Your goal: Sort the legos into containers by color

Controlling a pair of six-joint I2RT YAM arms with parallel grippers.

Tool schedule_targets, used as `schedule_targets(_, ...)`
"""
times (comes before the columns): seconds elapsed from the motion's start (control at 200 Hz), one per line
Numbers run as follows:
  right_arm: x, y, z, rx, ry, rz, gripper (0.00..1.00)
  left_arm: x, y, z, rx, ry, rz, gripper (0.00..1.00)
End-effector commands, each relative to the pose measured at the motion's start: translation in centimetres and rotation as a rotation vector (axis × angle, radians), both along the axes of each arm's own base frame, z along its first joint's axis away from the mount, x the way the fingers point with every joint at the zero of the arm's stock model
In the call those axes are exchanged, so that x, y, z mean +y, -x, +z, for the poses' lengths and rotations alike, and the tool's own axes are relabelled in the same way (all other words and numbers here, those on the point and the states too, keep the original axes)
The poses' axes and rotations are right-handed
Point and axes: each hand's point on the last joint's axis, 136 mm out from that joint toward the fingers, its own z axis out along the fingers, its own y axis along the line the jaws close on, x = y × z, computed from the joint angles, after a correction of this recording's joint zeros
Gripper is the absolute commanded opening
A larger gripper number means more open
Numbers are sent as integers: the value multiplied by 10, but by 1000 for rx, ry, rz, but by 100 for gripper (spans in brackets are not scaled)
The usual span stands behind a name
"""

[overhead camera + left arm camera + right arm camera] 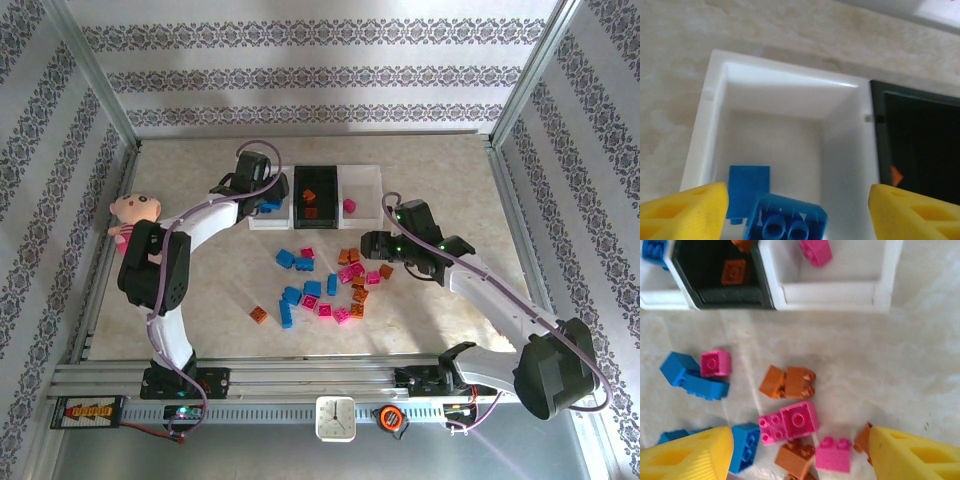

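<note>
The left jaws stand open over a white bin (705, 125), a blue brick (785, 222) loose between them, while the right jaws hang open above a pink brick (799, 420) and orange bricks (787, 382) on the worktop (900, 370).

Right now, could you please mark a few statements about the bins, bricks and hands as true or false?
1. The left white bin holds blue bricks. True.
2. The black bin holds pink bricks. False: orange bricks lie in it.
3. The right hand grips an orange brick. False: it is open, holding nothing, above the loose bricks.
4. The right white bin holds a pink brick. True.
5. The left hand is open above the left white bin. True.
</note>
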Motion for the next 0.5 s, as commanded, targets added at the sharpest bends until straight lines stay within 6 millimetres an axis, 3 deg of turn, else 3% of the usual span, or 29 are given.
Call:
schedule_targets(0.0, -16, 19, -24, 97, 28, -48, 72, -11, 8, 58, -104, 93, -38, 81)
schedule_targets(0.1, -21, 25, -43, 161, 49, -65, 72, -23, 34, 91, -170, 164, -92, 87)
schedule_targets(0.22, -27, 29, -62, 219, 85, -84, 71, -33, 77, 109, -216, 258, -157, 100)
schedule_targets(0.495, -30, 14, -85, 256, 99, -147, 67, -24, 164, 69, -175, 332, -193, 100)
